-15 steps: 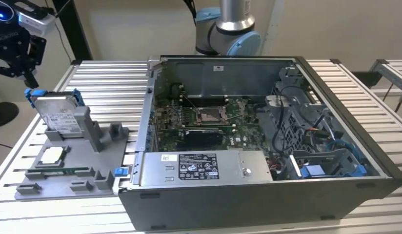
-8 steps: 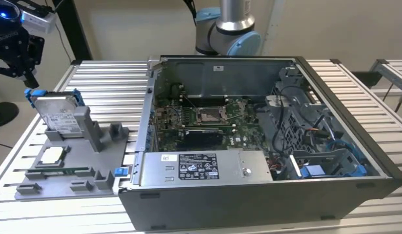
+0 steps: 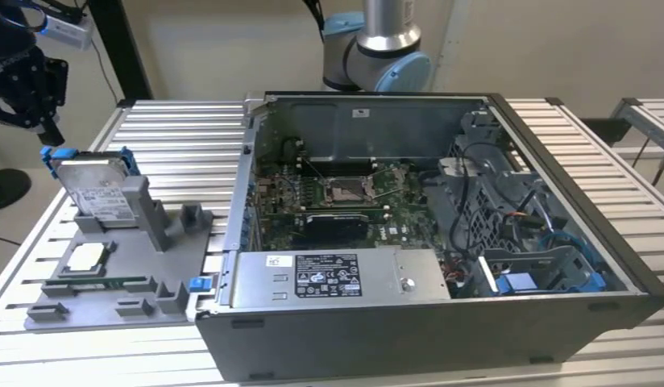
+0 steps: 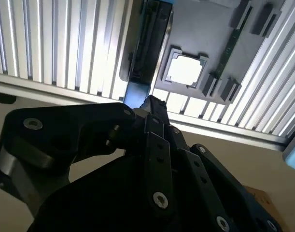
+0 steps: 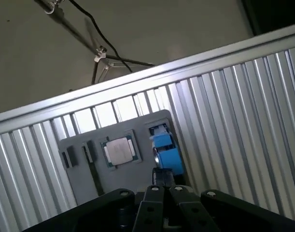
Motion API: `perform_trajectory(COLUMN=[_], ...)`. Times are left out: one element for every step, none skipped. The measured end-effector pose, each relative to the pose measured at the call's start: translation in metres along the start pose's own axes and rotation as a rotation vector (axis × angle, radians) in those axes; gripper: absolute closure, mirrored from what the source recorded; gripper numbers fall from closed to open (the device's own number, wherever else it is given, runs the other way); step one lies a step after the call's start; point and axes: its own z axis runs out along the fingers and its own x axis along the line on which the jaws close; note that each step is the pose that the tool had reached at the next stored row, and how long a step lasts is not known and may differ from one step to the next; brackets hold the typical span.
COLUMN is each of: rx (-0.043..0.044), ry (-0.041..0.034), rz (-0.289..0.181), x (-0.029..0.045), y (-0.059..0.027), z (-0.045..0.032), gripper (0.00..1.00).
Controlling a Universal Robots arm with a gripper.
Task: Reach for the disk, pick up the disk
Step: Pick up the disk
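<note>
Above upright disk [image 3: 94, 187], gripper [image 3: 52, 135] hovering close

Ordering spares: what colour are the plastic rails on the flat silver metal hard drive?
Blue plastic rails, best seen in the exterior view.

Exterior view: a pale beige wall [image 3: 203, 48] backs a ribbed aluminium surface [image 3: 171, 137], with a black upright post [image 3: 122, 48] at eleven o'clock and a neighbouring slatted surface [image 3: 653, 121] at three o'clock. In the first wrist view, a dull tan floor [image 5: 186, 29] carries a black cable [image 5: 92, 21] and a stand's thin legs [image 5: 123, 60]. Light glares off the slats.
</note>
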Motion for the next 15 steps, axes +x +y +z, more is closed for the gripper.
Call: perform_trajectory(rx=[0.0003,0.0004,0.0005,0.0005,0.0006,0.0006,0.0007,0.0007,0.0007,0.0007,0.0008,0.0008,0.0008,0.0008,0.0008], ry=[0.0002,0.0005,0.0007,0.0011,0.0014,0.0017,0.0019,0.0021,0.0022,0.0023,0.0025,0.0025,0.0027,0.0027,0.0027], rz=[-0.018,-0.036,-0.054,-0.072,-0.09,-0.109,-0.125,-0.138,-0.145,-0.15,-0.157,-0.164,-0.17,-0.172,-0.173], x=[0.0,0.0,0.0,0.0,0.0,0.0,0.0,0.0,0.0,0.0,0.0,0.0,0.0,0.0,0.0], y=[0.0,0.0,0.0,0.0,0.0,0.0,0.0,0.0,0.0,0.0,0.0,0.0,0.0,0.0,0.0], z=[0.0,0.0,0.0,0.0,0.0,0.0,0.0,0.0,0.0,0.0,0.0,0.0,0.0,0.0,0.0], gripper=[1.0,1.0,1.0,1.0,1.0,1.0,1.0,1.0,1.0,1.0,1.0,1.0,1.0,1.0,1.0])
